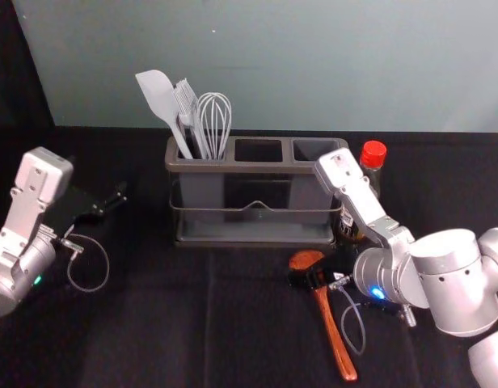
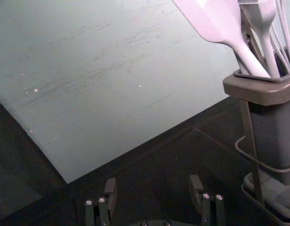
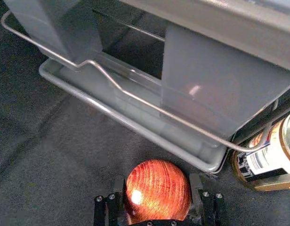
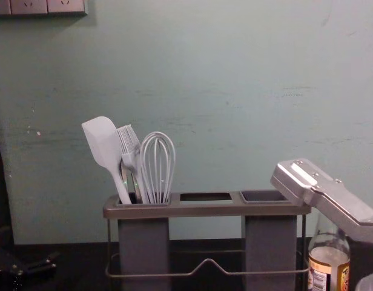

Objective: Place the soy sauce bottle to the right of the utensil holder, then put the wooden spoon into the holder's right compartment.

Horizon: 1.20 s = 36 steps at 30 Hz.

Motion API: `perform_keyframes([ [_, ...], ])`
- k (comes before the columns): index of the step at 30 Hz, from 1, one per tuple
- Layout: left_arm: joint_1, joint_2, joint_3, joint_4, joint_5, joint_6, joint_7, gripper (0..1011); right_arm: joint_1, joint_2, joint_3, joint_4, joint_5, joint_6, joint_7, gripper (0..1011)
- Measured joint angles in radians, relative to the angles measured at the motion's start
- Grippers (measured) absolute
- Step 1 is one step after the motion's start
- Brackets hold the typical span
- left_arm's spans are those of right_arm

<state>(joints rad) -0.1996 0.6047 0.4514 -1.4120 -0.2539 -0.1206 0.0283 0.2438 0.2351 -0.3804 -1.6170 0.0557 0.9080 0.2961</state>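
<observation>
My right gripper (image 1: 320,275) is low in front of the utensil holder (image 1: 257,238), shut on the wooden spoon (image 1: 333,335); the handle points toward the front. In the right wrist view, my right gripper (image 3: 158,195) has its fingers against both sides of the round spoon bowl (image 3: 157,188). The red-capped soy sauce bottle (image 1: 373,153) stands upright just right of the holder, partly behind my right arm. The holder's right compartment (image 4: 265,196) is empty. My left gripper (image 1: 111,202) is parked left of the holder; in the left wrist view my left gripper (image 2: 153,195) is open and empty.
A white spatula (image 1: 158,95), a brush (image 4: 129,145) and a whisk (image 1: 214,117) stand in the holder's left compartment. A pale wall (image 1: 273,65) rises behind the dark table (image 1: 152,323). The right arm reaches in from the right, close to the bottle.
</observation>
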Motion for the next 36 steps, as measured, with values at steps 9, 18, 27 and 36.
perform_keyframes([
  [9, 0.000, 0.000, 0.000, 0.000, 0.000, 0.000, 0.000, 1005, -0.033, 0.015, 0.010, -0.054, -0.017, 0.002, 0.021, 840],
  [18, 0.000, 0.000, 0.000, 0.000, 0.000, 0.000, 0.000, 1005, -0.090, 0.045, 0.032, -0.139, -0.020, -0.012, 0.054, 841],
  [27, 0.000, 0.000, 0.000, 0.000, 0.000, 0.000, 0.000, 1005, -0.171, 0.086, 0.061, -0.253, -0.026, -0.095, 0.088, 840],
  [36, 0.000, 0.000, 0.000, 0.000, 0.000, 0.000, 0.000, 1005, -0.258, 0.118, 0.079, -0.305, -0.070, -0.308, 0.073, 841],
])
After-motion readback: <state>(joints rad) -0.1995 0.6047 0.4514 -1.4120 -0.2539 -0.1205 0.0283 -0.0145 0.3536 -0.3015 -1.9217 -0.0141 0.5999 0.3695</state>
